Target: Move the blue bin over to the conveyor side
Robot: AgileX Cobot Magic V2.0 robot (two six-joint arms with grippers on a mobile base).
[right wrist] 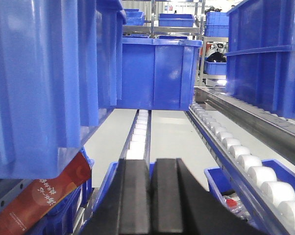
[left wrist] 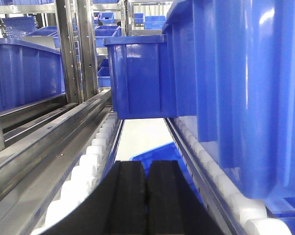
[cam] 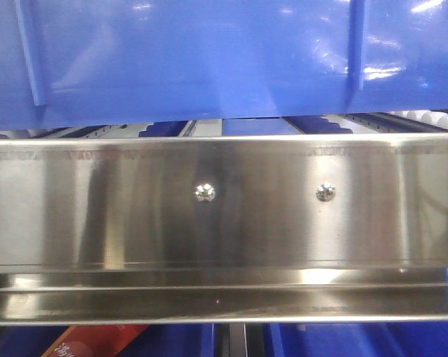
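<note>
The blue bin (cam: 209, 59) fills the top of the front view, just above the steel rail. It stands on the rollers close at the right of the left wrist view (left wrist: 245, 88) and close at the left of the right wrist view (right wrist: 39, 83). My left gripper (left wrist: 147, 196) is shut and empty, low beside the bin's one end wall. My right gripper (right wrist: 151, 196) is shut and empty, low beside the other end wall. The dark conveyor belt is out of view.
A shiny stainless rail (cam: 224, 208) with two screws crosses the front view. White roller tracks (left wrist: 88, 166) (right wrist: 250, 171) run ahead. Other blue bins (left wrist: 137, 78) (right wrist: 157, 73) stand farther along the rack. A red carton (right wrist: 35, 200) lies in a lower bin.
</note>
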